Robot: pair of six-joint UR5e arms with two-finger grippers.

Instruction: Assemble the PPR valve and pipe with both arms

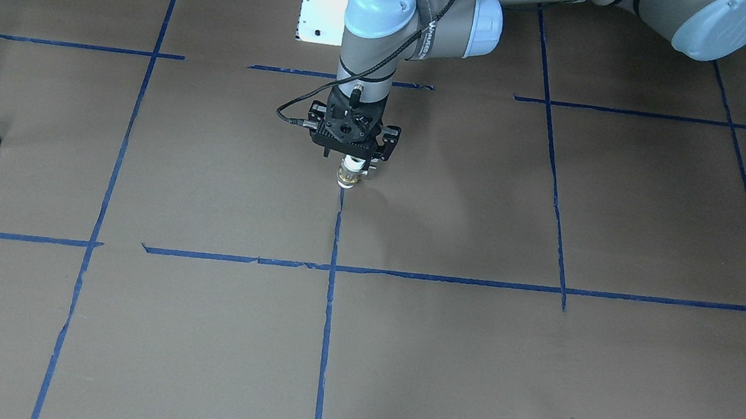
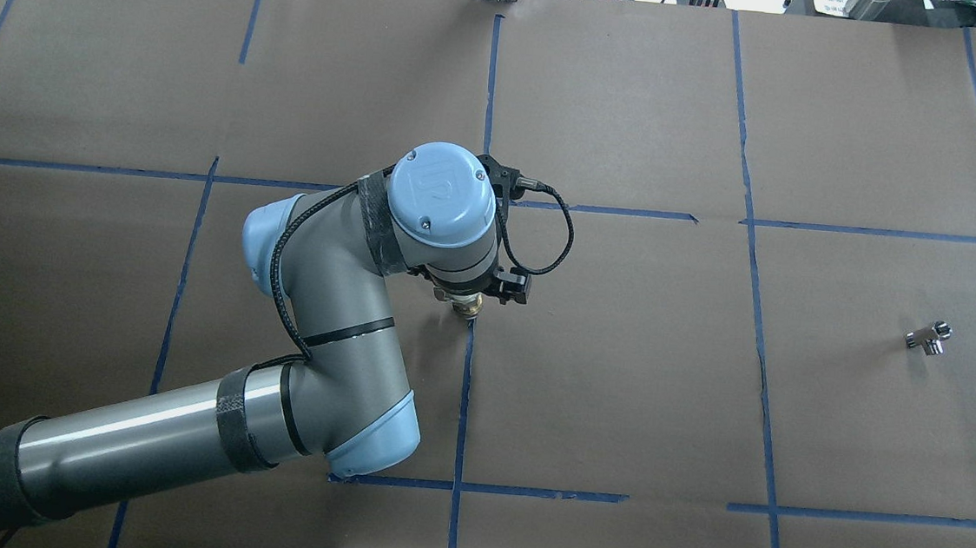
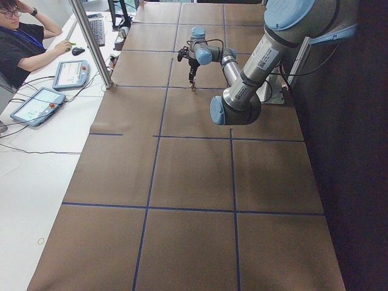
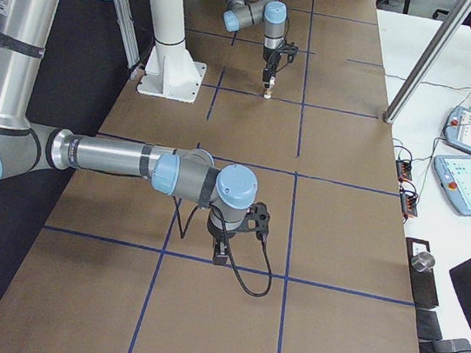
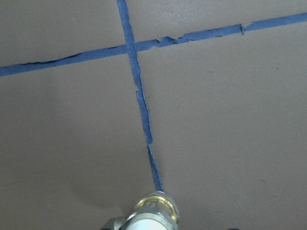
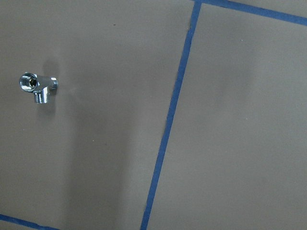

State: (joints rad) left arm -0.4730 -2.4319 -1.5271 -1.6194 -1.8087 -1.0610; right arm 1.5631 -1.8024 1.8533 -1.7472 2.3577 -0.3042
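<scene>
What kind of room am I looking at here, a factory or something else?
Most likely a robotics lab or test cell, not a factory. A table covered in brown paper is marked into squares with blue tape, and beside it a person sits at a desk with touchscreen control tablets.

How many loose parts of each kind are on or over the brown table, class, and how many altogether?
White-and-brass valve: 1, standing on the table under the open left gripper.
Chrome pipe piece: 1, lying alone on the table.
Total: 2
</scene>
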